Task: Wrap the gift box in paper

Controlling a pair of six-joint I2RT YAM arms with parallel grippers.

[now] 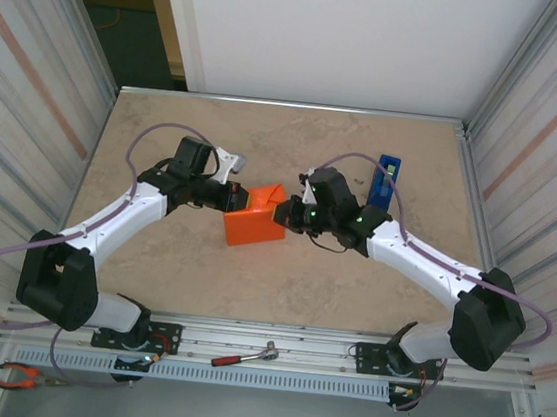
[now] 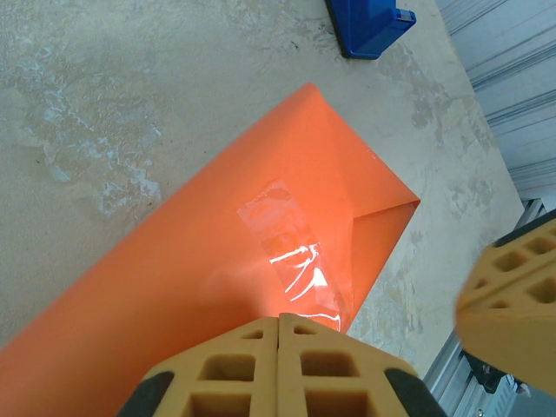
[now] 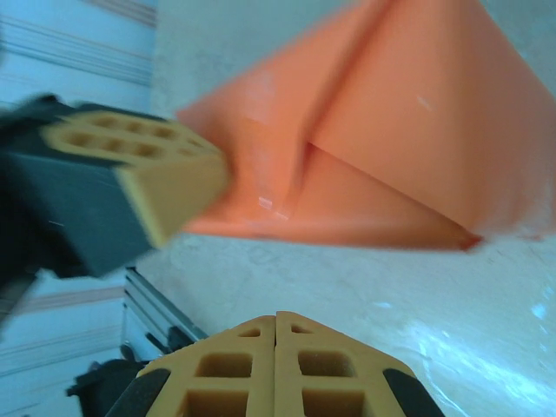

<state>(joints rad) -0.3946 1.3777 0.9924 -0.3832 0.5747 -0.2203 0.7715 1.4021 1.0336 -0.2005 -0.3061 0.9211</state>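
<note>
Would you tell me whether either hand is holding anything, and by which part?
Nothing is held: left hand and right hand are shut empty by the paper.

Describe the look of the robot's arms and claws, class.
The left arm and right arm have white links and black joints, with lilac cables looping alongside. The left claw and right claw have mustard-yellow fingers with square cut-out cells.

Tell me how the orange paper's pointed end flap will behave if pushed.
The paper looks thin, so the pointed flap would probably fold and crease rather than resist. No tape shows on it, so it may spring back partway. The glossy tape strip is likely slicker than the matte paper.
</note>
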